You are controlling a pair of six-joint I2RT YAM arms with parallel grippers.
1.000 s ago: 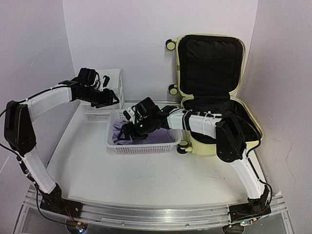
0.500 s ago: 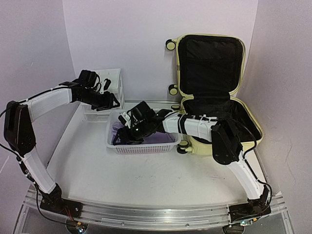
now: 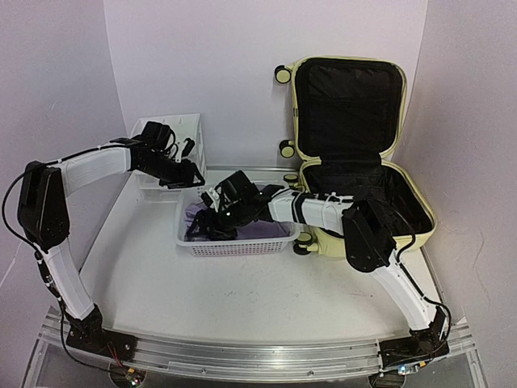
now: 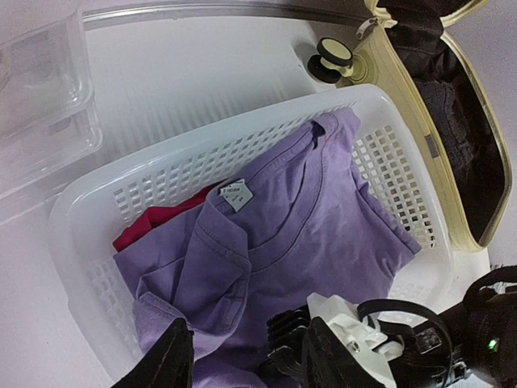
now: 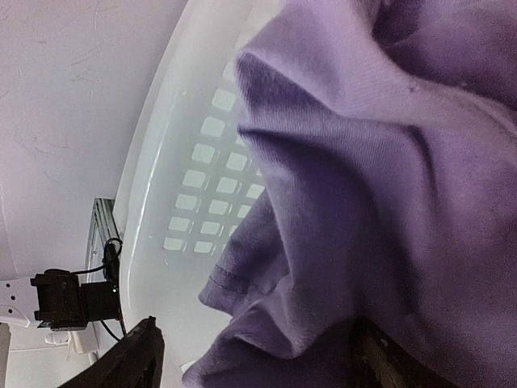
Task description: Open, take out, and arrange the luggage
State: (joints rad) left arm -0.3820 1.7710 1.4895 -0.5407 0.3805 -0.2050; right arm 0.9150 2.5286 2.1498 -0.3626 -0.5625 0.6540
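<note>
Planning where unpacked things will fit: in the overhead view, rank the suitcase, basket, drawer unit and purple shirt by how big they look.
1. suitcase, open, clearly largest
2. basket
3. drawer unit, seemingly smaller than the basket, but partly hidden, so less sure
4. purple shirt, only partly showing inside the basket

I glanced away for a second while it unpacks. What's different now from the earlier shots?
The right gripper pushed further left and deeper into the white basket, with its jaws open over the purple shirt. Its elbow swung left too. The left gripper eased slightly toward the basket, open and empty. Nothing was grasped or released. The luggage and basket stayed put.
</note>
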